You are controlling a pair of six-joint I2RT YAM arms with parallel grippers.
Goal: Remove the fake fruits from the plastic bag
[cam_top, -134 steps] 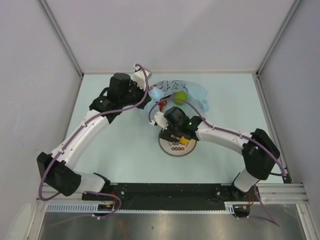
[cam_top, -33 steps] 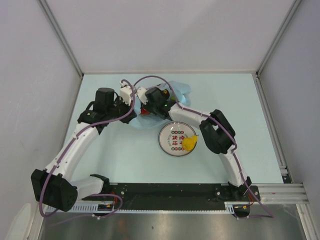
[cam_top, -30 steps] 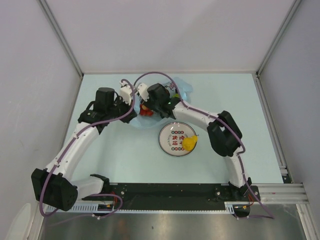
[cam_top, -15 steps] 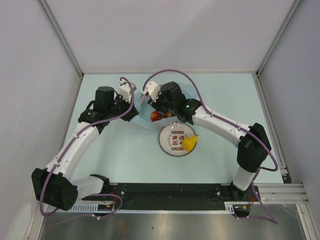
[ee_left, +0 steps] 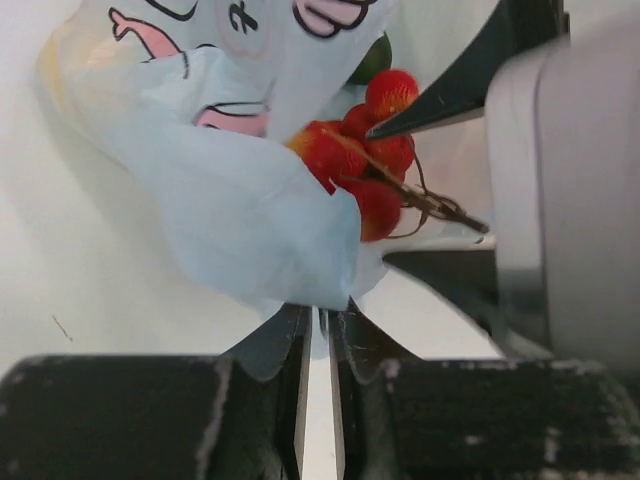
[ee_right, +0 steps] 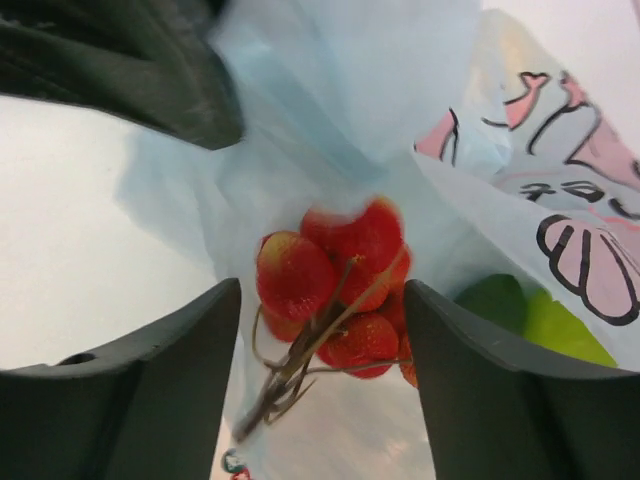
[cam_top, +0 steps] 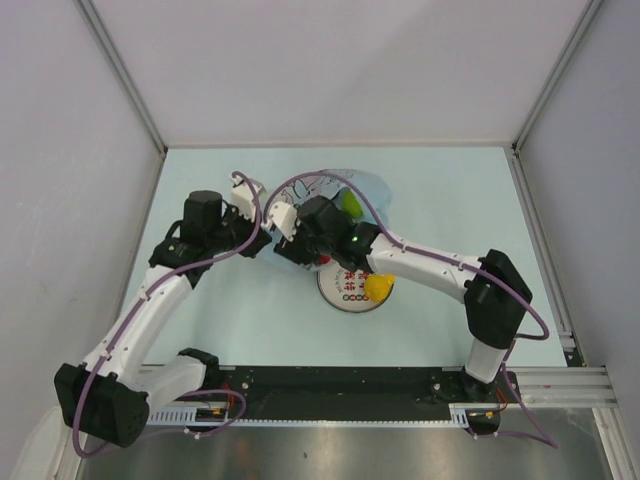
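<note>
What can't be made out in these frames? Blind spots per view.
1. Top view: red berries are hidden under the right end effector.
2. Both wrist views: plastic bag folds cover its contents. Only part of a green fruit shows, so the count left is unknown.
3. Right wrist view: the berries are blurred, so contact with the open fingers cannot be told.
4. Top view: plate lettering is too small, and the right arm covers its far rim.

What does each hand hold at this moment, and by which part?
Left hand pinches the plastic bag by its edge. Right hand straddles the red berries; whether it grips them cannot be told.
</note>
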